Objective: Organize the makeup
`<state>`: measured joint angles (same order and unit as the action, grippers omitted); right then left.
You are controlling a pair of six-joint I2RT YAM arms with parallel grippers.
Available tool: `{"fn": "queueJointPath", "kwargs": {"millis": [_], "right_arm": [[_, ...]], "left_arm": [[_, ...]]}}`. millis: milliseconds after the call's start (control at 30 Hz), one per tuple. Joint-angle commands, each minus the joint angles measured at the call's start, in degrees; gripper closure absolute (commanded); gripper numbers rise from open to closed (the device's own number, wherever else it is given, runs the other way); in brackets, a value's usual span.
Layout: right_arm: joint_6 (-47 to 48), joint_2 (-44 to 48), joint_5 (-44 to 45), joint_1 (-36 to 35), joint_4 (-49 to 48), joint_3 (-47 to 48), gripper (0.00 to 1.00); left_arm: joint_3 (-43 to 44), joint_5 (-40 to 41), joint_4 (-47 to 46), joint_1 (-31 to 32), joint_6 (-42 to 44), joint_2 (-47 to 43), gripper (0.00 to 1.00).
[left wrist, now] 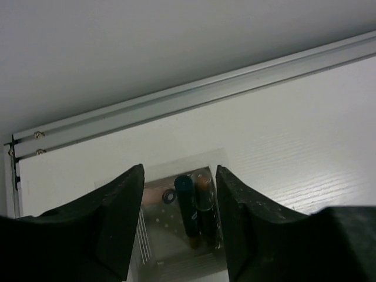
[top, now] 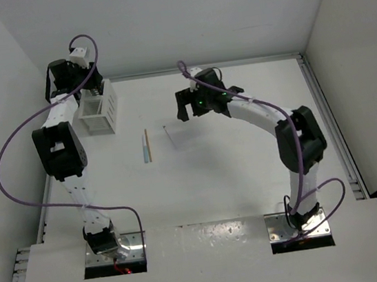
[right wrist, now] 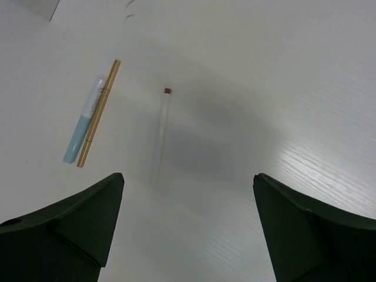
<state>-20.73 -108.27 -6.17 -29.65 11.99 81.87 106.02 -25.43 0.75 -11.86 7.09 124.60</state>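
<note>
A pale blue stick (top: 145,149) and a tan stick (top: 148,144) lie side by side mid-table. A thin silvery-white stick (top: 170,137) lies just right of them. In the right wrist view the pale blue stick (right wrist: 82,126), tan stick (right wrist: 99,111) and thin stick (right wrist: 161,126) lie ahead of my open, empty right gripper (right wrist: 188,176), which hovers above the table (top: 202,110). My left gripper (top: 90,93) is open over the white rack (top: 98,114). In the left wrist view its jaws (left wrist: 179,171) straddle a compartment holding a dark stick (left wrist: 188,202) and a black copper-tipped stick (left wrist: 204,197). A pinkish stick shows left of them.
The rack stands at the table's far left near the back rail (left wrist: 194,94). Raised rails run along the table's right edge (top: 329,129). White walls close in the back and both sides.
</note>
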Motion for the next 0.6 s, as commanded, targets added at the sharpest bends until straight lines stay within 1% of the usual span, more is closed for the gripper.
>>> {"fn": "queueJointPath", "kwargs": {"millis": [0, 33, 67, 100, 133, 200, 233, 333, 367, 400, 433, 467, 500, 567], "right_arm": [[6.2, -5.4, -0.8, -4.2, 9.9, 9.4, 0.10], [6.5, -8.6, -1.0, -4.8, 10.0, 10.1, 0.17], [6.6, -9.5, -1.6, -5.8, 10.0, 12.2, 0.37], [6.4, -10.5, -1.6, -5.9, 10.1, 12.3, 0.44], [6.1, -14.6, -1.6, -7.0, 10.6, 15.9, 0.43], [5.9, -17.7, -1.7, -7.3, 10.9, 16.9, 0.43], [5.9, -20.4, -1.6, -8.2, 12.5, 19.9, 0.43], [7.9, -23.6, 1.1, -9.7, 14.0, 23.1, 0.43], [7.9, -24.2, 1.4, -9.9, 14.2, 23.5, 0.43], [9.2, -24.6, 2.3, -10.2, 14.3, 23.6, 0.45], [9.5, -25.8, 5.0, -10.9, 15.5, 24.2, 0.47], [9.7, -26.2, 6.0, -11.2, 16.2, 24.5, 0.50], [9.0, -27.1, 6.1, -11.2, 17.8, 24.9, 0.56], [8.6, -27.7, 8.7, -11.0, 20.4, 24.9, 0.59]], "left_arm": [[-0.6, 0.6, 1.3, -1.2, 0.3, -4.5, 0.42], [-0.6, 1.3, 3.3, -1.8, 0.3, -4.5, 0.42], [0.0, 2.2, 4.2, -1.9, 0.3, -5.5, 0.42], [0.0, 3.0, 5.0, -1.9, 0.3, -6.1, 0.42], [0.0, 5.1, 7.4, -1.9, 0.3, -8.3, 0.42], [0.0, 5.6, 9.2, -1.9, 0.3, -9.8, 0.42], [0.0, 6.2, 10.1, -1.9, 0.8, -10.6, 0.42], [0.0, 5.7, 14.6, -1.9, 1.4, -13.2, 0.42], [0.0, 4.8, 14.6, -1.9, 1.4, -13.8, 0.42], [-0.5, 4.3, 16.3, -1.9, 1.4, -14.6, 0.42], [-0.5, 3.1, 17.1, -1.9, 1.4, -14.6, 0.42], [-0.5, 2.4, 17.8, -1.9, 1.4, -15.3, 0.42], [-0.5, 1.9, 18.9, -1.9, 1.4, -15.3, 0.42], [-0.5, 1.0, 20.0, -1.9, 1.4, -16.5, 0.42]]}}
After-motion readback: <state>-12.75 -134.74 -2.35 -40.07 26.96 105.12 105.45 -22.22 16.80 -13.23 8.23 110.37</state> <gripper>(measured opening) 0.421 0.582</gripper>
